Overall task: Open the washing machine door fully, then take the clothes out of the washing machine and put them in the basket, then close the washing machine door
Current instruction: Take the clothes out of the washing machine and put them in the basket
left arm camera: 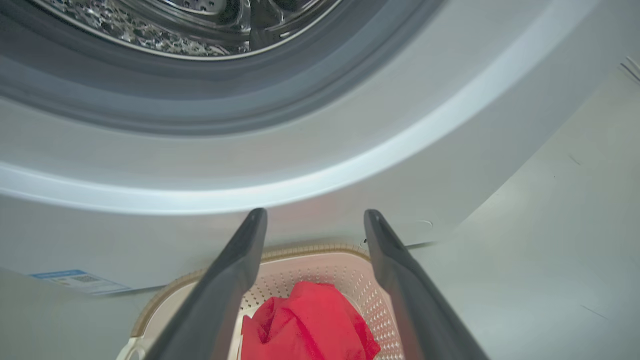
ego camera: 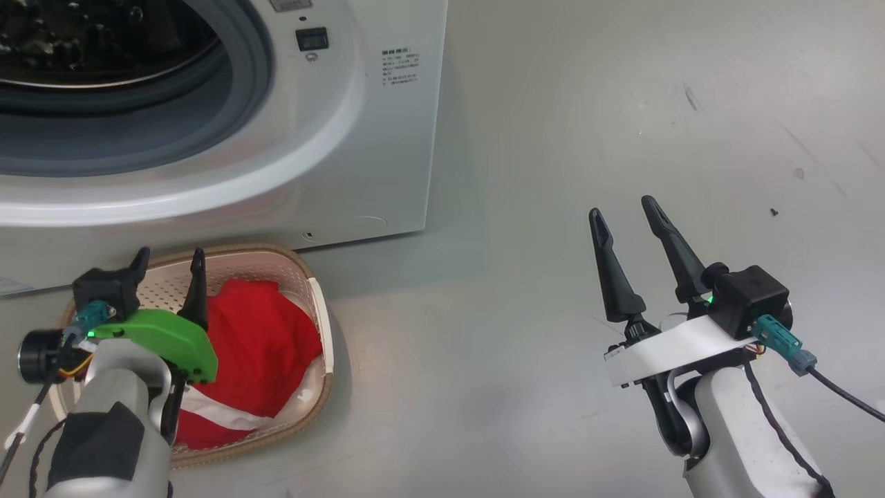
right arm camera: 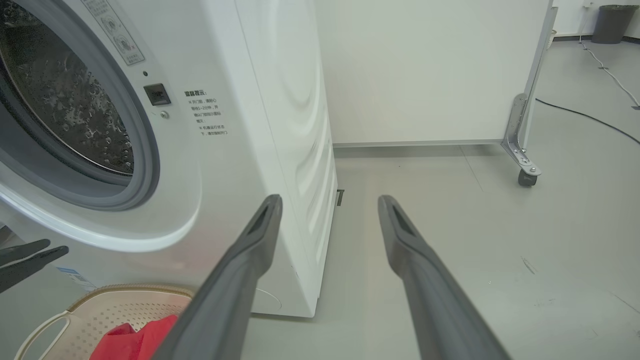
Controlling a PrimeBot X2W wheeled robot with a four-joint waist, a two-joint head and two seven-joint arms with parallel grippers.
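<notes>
A smooth pale grey floor (ego camera: 622,104) carries a few dark scuff marks (ego camera: 691,97). Along its far edge stands a plain white partition panel (right arm camera: 425,70) on a metal bracket with a small black caster wheel (right arm camera: 525,176). A thin black cable (right arm camera: 585,117) lies beyond the wheel. A dark bin (right arm camera: 610,22) stands farther back. The light is soft and even.

Two pale grey arms (ego camera: 733,429), long dark tapered fingers (ego camera: 612,277)
The left end effector (ego camera: 171,254) carries a bright green plate (ego camera: 162,339), the right end effector (ego camera: 621,206) a white plate (ego camera: 681,346); each has a teal cable plug (ego camera: 785,344).
</notes>
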